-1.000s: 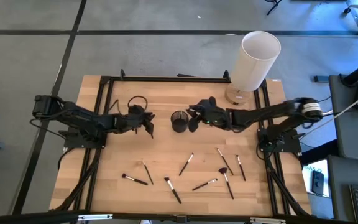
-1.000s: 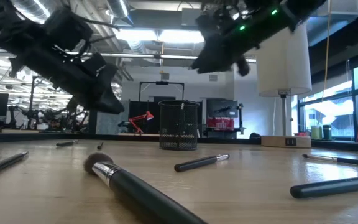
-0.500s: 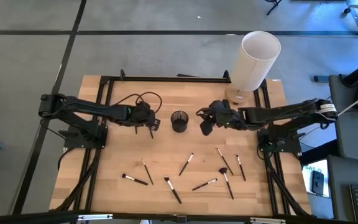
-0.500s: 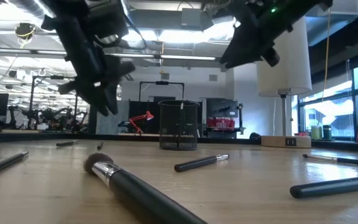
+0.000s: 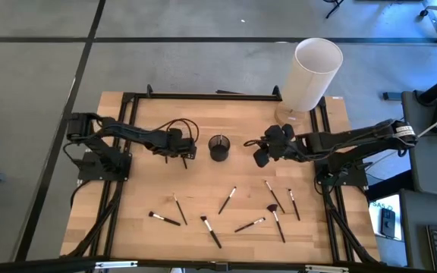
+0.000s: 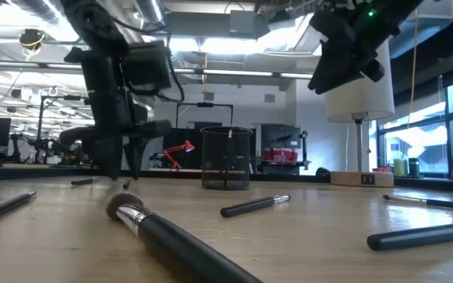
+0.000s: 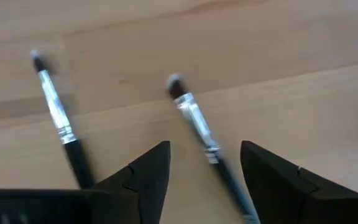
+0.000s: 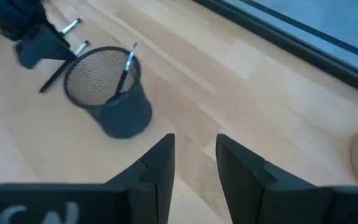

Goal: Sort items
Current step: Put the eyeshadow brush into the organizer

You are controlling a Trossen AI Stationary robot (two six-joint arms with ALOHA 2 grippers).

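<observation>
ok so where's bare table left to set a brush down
Bare wood between the black mesh cup and the brushes scattered along the near edge, and at the far edge behind the cup. It is crowded near the lamp and under the left tool.

Brush handles (image 7: 229, 180) cut off (frame edge).

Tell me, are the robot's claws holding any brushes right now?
No. The left gripper is open over a brush lying on the table, not gripping it. The right gripper is empty too.
</observation>
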